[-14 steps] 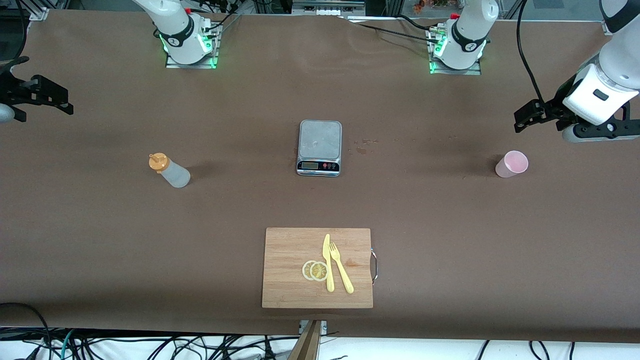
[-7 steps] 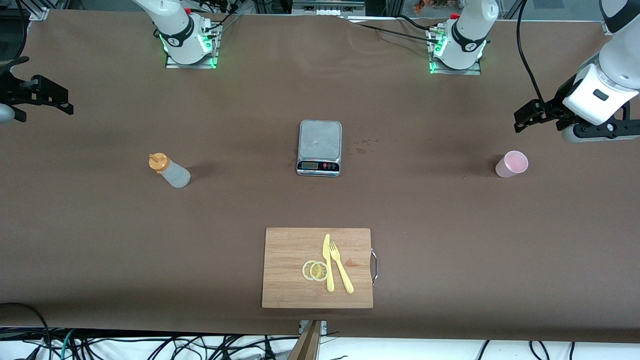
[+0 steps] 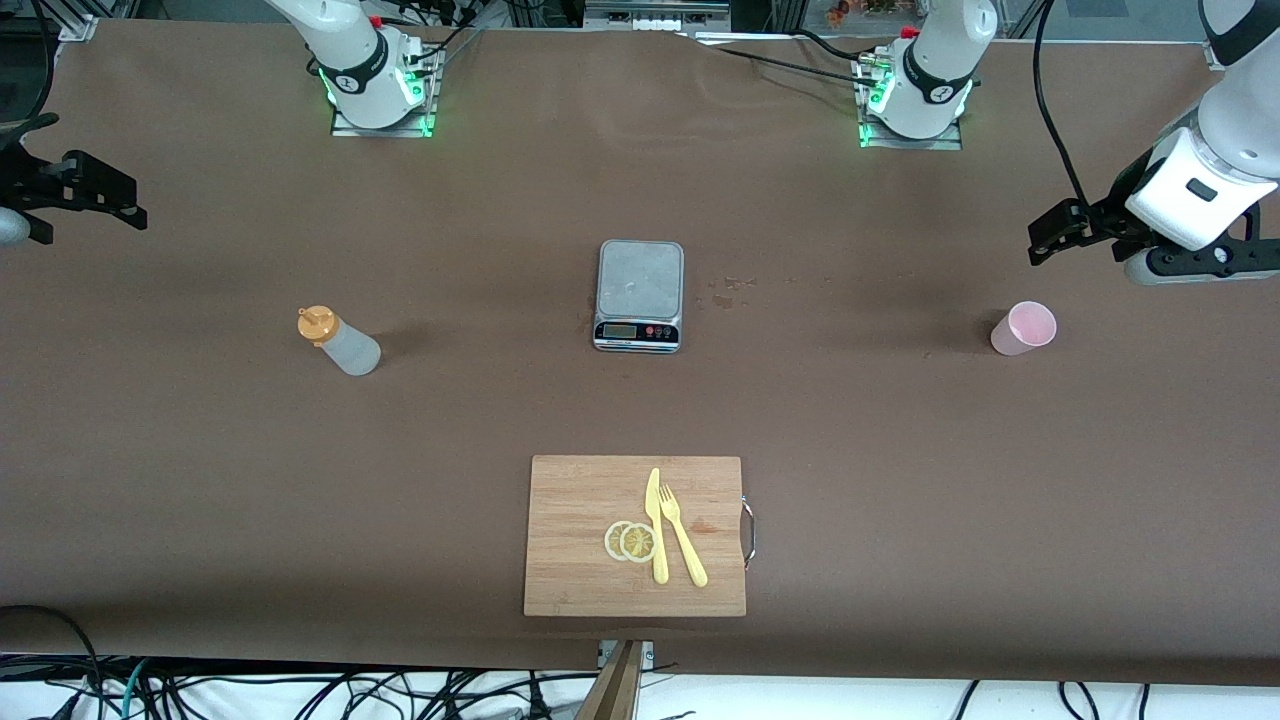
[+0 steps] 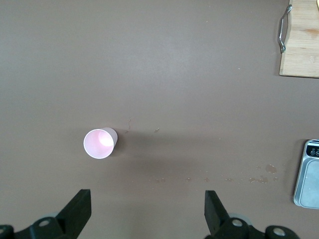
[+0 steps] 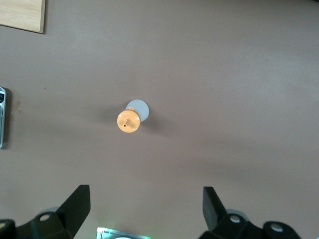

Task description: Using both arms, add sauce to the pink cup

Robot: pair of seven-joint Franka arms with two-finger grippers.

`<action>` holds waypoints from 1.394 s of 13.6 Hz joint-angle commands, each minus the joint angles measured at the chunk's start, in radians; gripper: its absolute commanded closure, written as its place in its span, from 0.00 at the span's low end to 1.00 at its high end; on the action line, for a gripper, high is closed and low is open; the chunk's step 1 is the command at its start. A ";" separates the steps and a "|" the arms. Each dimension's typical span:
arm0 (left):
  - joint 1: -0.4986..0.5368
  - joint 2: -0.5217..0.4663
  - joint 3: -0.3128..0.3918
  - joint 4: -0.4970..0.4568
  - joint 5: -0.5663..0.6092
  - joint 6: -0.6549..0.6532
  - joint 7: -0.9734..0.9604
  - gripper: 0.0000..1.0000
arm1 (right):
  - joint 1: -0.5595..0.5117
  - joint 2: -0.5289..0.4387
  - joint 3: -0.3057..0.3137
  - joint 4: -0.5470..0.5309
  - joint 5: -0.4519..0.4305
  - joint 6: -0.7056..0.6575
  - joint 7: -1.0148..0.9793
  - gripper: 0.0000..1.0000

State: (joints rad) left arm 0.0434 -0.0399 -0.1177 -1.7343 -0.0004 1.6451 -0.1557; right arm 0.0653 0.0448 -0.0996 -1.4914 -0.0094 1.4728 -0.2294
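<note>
Bright, even overhead light; sharp pictures, soft shadows beside the pink cup [image 3: 1023, 328].

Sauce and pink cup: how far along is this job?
Nothing looks done. The sauce stands capped toward the right arm's end, the pink cup toward the left arm's end, both untouched. The right gripper and left gripper hang open and empty. Grasping, bringing together and squeezing remain.

1. We see the scale [image 4: 308, 174] cut off by the left wrist view's edge.
2. The board [image 5: 22, 15] shows only a corner in the right wrist view.
3. We cannot read the scale's display [image 3: 619, 330].
</note>
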 commanded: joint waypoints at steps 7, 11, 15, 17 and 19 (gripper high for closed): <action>0.001 -0.009 0.000 -0.016 0.010 -0.005 -0.010 0.00 | -0.005 -0.006 0.003 -0.010 0.003 0.004 0.007 0.00; 0.039 0.099 0.007 -0.024 0.062 0.008 0.019 0.00 | -0.012 -0.006 -0.003 -0.010 0.003 0.006 0.007 0.00; 0.127 0.124 0.007 -0.141 0.131 0.129 0.207 0.00 | -0.013 -0.005 -0.003 -0.012 0.003 0.004 0.007 0.00; 0.197 0.132 0.007 -0.214 0.138 0.244 0.339 0.00 | -0.013 -0.005 -0.002 -0.012 0.003 0.006 0.007 0.00; 0.297 0.155 0.007 -0.296 0.148 0.399 0.471 0.00 | -0.013 -0.005 -0.002 -0.012 0.003 0.006 0.007 0.00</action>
State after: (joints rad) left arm 0.2562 0.1221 -0.1017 -1.9420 0.1266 1.9261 0.1865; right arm 0.0572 0.0477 -0.1053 -1.4927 -0.0094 1.4728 -0.2294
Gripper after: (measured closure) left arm 0.000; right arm 0.000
